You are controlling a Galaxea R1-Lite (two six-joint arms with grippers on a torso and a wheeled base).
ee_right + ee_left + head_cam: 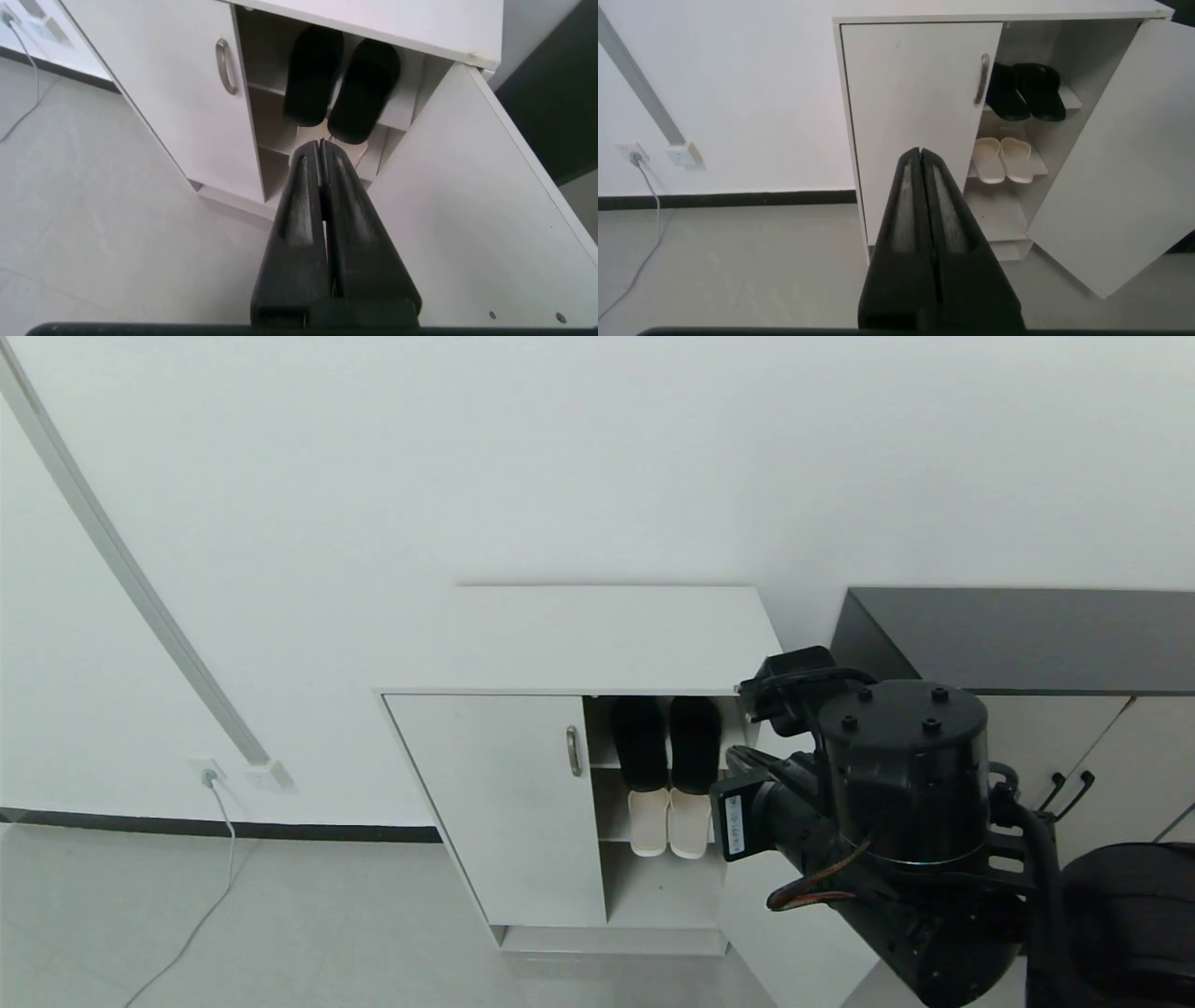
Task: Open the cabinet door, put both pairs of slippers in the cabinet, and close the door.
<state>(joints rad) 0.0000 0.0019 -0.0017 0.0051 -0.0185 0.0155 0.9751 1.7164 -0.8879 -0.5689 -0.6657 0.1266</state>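
L wrist: white slippers (1008, 161) shelved.

In the open cabinet (597, 639), black slippers (642, 742) above white slippers (649, 821).

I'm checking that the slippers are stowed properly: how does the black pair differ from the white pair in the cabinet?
The black pair is dark, the white pair pale. The black pair sits higher up, the white pair directly below it. The black pair looks longer than the white pair. Both pairs lie in the open half of the cabinet.
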